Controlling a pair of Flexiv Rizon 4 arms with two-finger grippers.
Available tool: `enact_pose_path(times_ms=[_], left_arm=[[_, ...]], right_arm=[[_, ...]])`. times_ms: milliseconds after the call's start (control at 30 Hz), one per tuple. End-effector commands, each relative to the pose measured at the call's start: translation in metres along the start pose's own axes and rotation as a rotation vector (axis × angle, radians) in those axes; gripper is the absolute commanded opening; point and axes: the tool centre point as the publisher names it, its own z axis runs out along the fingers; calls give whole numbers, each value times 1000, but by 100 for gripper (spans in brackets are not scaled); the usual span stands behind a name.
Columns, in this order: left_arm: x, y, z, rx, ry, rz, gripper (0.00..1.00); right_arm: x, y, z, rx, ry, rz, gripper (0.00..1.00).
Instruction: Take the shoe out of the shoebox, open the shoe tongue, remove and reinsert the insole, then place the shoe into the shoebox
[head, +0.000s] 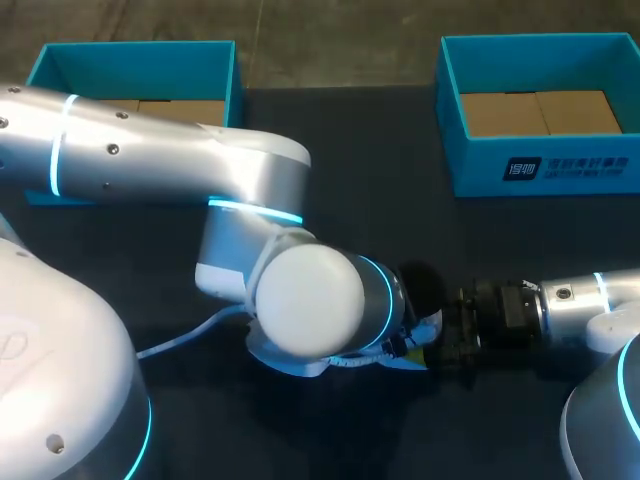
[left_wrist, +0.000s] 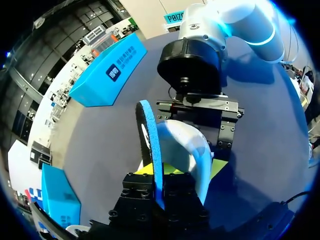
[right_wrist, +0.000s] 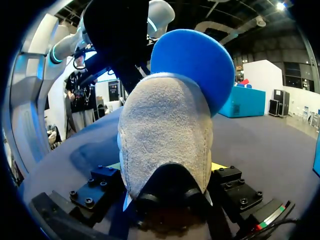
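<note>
A pale suede shoe (right_wrist: 165, 135) rests on the dark table between the two arms, mostly hidden under my left arm in the head view, where only a light edge of the shoe (head: 428, 328) shows. My right gripper (right_wrist: 167, 167) is shut on the shoe's heel end, one finger on each side. A blue insole (left_wrist: 149, 135) stands on edge out of the white-lined shoe (left_wrist: 182, 145). My left gripper (left_wrist: 159, 175) is shut on its near end. In the right wrist view the insole (right_wrist: 195, 60) rises above the shoe. My right gripper (head: 450, 340) comes in from the right.
Two open blue shoeboxes stand at the back of the table, one at the left (head: 130, 60) and one at the right (head: 540, 165), both with cardboard floors showing. My left arm's elbow covers the table's middle in the head view.
</note>
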Motion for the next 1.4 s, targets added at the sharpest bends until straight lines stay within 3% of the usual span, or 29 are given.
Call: enact_pose_path(times_ms=[33, 300, 900, 1233, 1400], left_arm=[[0, 1, -6, 13, 23, 1, 0], [2, -9, -26, 49, 71, -11, 0], [-12, -55, -79, 138, 302, -63, 0], [-28, -81, -103, 114, 504, -104, 0], [-38, -88, -109, 165, 629, -141, 0]], right_arm=[[1, 0, 1, 2, -2, 1, 0], [1, 0, 1, 2, -2, 1, 0], [1, 0, 1, 2, -2, 1, 0], [1, 0, 1, 2, -2, 1, 0], [1, 0, 1, 2, -2, 1, 0]])
